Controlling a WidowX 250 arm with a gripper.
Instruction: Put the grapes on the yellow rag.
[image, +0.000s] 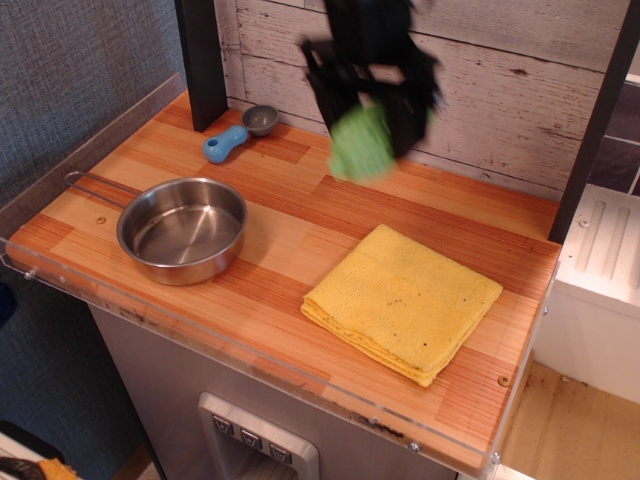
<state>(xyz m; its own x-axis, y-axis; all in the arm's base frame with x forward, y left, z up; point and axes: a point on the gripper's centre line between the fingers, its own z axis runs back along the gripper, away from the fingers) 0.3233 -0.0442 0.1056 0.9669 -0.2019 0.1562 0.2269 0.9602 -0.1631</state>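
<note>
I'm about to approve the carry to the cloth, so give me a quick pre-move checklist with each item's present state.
1. Grapes held in the claw: ok, though blurred.
2. Grapes lifted off the counter: ok.
3. Yellow rag bare and lying flat: ok.
4. Grapes over the rag: not ok, they hang behind it.
5. Steel pan and blue scoop away from the route: ok.
6. Grip firmness: cannot tell.

No readable text, label, brand, number or sign on anything in view.
</note>
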